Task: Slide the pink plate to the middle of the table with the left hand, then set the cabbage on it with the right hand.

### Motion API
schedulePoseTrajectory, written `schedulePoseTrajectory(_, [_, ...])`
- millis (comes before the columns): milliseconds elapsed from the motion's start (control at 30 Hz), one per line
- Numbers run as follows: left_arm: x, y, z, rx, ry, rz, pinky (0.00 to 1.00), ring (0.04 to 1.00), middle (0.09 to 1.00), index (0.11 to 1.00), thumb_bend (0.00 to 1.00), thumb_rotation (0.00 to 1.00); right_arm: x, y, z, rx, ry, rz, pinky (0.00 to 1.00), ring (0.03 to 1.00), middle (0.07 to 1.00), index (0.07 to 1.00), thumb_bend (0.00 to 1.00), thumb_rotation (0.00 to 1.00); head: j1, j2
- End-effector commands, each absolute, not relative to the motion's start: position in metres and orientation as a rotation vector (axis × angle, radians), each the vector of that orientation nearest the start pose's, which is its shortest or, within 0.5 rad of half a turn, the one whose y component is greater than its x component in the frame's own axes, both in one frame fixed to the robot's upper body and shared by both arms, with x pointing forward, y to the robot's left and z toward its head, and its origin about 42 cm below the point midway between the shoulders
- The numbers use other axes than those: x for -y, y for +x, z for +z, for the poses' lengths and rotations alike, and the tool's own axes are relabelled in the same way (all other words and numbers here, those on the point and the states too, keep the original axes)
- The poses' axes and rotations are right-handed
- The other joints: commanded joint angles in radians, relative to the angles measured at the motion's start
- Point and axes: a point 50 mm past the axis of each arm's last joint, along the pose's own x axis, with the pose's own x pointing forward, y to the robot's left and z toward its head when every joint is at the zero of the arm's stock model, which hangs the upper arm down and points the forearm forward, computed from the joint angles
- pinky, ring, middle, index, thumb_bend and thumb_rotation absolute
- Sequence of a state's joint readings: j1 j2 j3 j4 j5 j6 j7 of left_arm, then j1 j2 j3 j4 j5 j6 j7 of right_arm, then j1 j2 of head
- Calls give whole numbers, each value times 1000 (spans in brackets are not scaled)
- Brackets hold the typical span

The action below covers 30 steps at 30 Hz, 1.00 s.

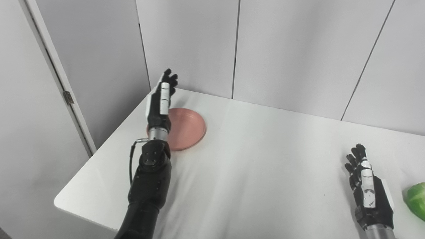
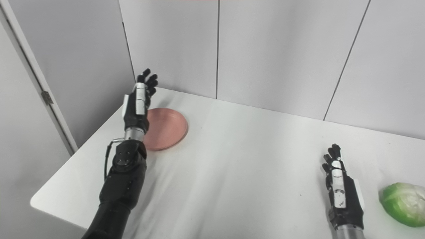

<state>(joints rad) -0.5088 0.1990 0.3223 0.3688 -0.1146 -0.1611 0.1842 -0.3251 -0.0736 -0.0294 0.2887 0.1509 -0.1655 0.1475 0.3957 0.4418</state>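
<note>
One pink plate [image 2: 166, 129] lies near the tabletop's [image 2: 239, 159] far left corner. Left hand [image 2: 137, 103] poised at the plate's left rim, fingers [image 2: 149, 79] extended, holding nothing. Cabbage [image 2: 403, 204] rests at the near right edge; right hand [image 2: 342, 192] just beside it, fingers apart, empty.

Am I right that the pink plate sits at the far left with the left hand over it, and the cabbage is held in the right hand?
Not quite: the right hand holds nothing. The cabbage lies on the table beside it, apart, as the right eye view shows. The rest stands.
</note>
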Motion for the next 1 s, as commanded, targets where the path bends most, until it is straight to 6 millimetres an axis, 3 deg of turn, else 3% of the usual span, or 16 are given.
schedulePoseTrajectory(0, [-360,438,241,460,-14,465,888,856,840,836,839,1000,221,385,129,220,65,169,1000,1000,1000,1000,679,992,0,0])
schedulePoseTrajectory(100, [-378,435,240,452,28,516,872,823,808,803,789,1000,222,385,129,224,66,167,1000,1000,1000,1000,671,993,5,-2])
schedulePoseTrajectory(300, [-421,434,229,393,95,591,832,791,775,785,802,1000,222,383,131,215,66,170,1000,1000,1000,1000,672,994,10,-1])
schedulePoseTrajectory(500, [-442,432,213,345,141,608,834,783,772,772,771,1000,223,381,132,223,60,170,1000,1000,1000,1000,652,999,9,0])
schedulePoseTrajectory(633, [-444,432,203,311,154,603,830,786,777,772,772,1000,222,379,133,221,69,171,1000,1000,1000,1000,649,995,9,4])
schedulePoseTrajectory(800, [-436,436,190,255,151,567,754,763,761,747,791,1000,222,378,134,221,67,171,1000,1000,1000,1000,648,996,9,8])
schedulePoseTrajectory(967, [-420,443,174,215,64,507,790,780,778,768,811,1000,223,378,135,222,69,169,1000,1000,1000,1000,653,988,9,13])
